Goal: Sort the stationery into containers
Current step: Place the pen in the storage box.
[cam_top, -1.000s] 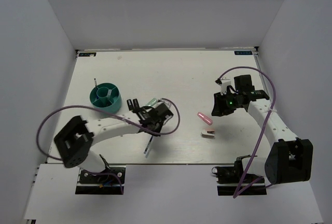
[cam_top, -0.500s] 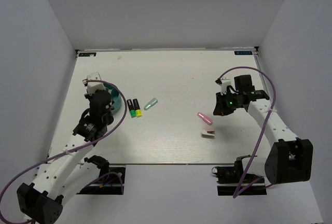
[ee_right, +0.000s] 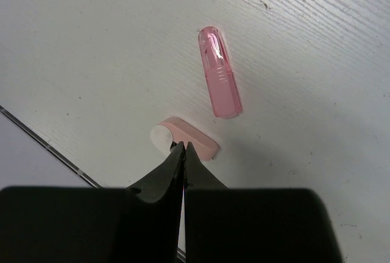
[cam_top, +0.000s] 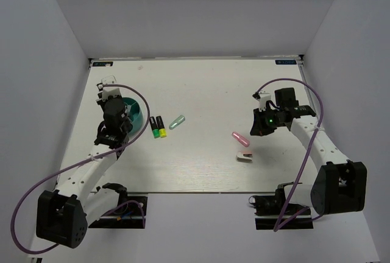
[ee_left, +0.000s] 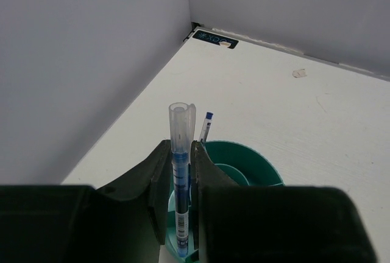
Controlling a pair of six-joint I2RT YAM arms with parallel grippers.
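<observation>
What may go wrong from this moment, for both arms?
The left claw holds a thin blue pen upright over the round teal plastic holder; released off-centre, it may topple out or knock the second blue pen standing inside. The right claw is shut, pointing at the pink-and-white block; lowered so, it would only push it.

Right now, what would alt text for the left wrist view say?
The left gripper holds a blue pen upright over the teal holder. A second pen stands at its far rim. Beyond are the white table and grey walls.
</observation>
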